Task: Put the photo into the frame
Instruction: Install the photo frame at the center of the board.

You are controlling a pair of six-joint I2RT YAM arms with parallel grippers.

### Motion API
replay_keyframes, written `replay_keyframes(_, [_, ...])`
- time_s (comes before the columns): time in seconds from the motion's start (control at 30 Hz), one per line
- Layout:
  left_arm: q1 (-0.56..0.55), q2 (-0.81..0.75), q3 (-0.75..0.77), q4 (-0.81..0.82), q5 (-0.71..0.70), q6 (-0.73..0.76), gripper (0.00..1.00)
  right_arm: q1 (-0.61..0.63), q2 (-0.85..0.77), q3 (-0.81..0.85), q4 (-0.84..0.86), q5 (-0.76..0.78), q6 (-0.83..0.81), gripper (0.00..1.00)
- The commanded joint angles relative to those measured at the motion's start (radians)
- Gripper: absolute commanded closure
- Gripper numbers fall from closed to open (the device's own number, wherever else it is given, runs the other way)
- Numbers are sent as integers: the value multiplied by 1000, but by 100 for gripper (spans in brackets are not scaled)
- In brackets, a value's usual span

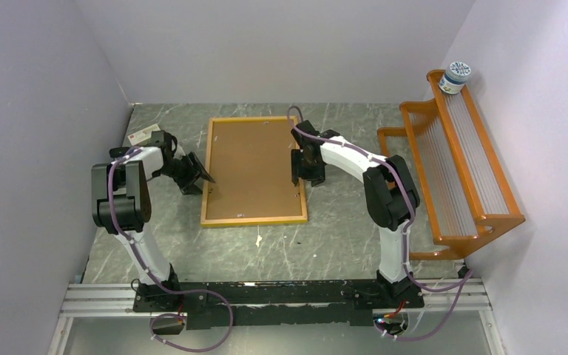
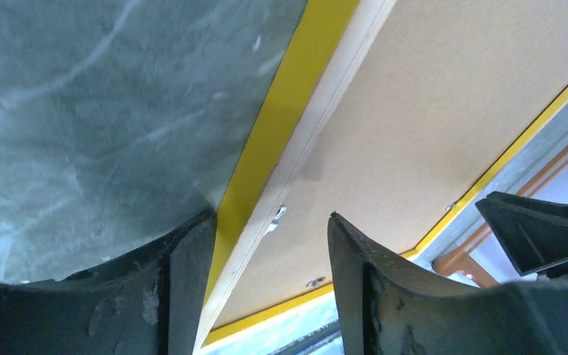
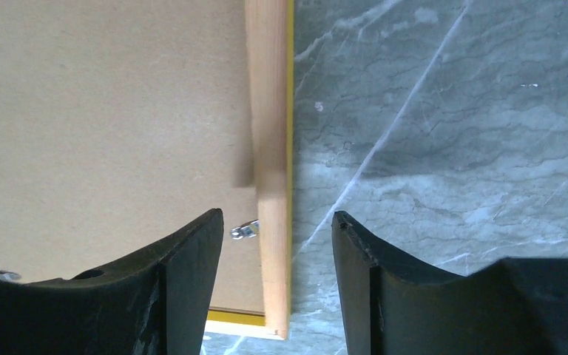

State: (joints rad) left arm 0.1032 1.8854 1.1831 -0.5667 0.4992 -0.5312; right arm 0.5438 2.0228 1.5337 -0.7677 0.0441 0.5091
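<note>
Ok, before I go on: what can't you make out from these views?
- The photo: not seen in any view; the backing panel covers the frame's whole opening.
- The white card, top view: partly behind the left arm, print too small.
- Label on the jar, top view: too small.

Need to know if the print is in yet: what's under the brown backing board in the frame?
Only the backing board shows, lying inside the frame's yellow border on the table. Whatever lies beneath it, the photo included, is covered.
</note>
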Motion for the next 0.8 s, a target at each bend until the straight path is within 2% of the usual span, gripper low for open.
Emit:
replay_keyframes(0.0, [-13, -67, -63, -23, 53, -24, 42, -2, -113, -31, 97, -35, 38, 41])
replay_keyframes(0.17, [-26, -90, -128, 63, 178, -50, 57, 0, -146, -57, 211, -247, 64, 44])
replay_keyframes(0.23, [-43, -90, -141, 82, 184, -61, 62, 8, -119, -67, 264, -331, 101, 48])
replay_keyframes(0.33, [-76, -100, -160, 105, 179, -73, 67, 35, -82, -84, 359, -431, 165, 60])
replay_keyframes(0.43, [-82, -127, -179, 101, 126, -74, 71, 75, -56, -112, 472, -477, 228, 65])
replay_keyframes(0.57, [-82, -175, -225, 136, 76, -58, 73, 133, -10, -131, 596, -495, 314, 67])
replay_keyframes(0.77, [-97, -175, -265, 179, 107, -77, 76, 213, 69, -134, 694, -440, 427, 68])
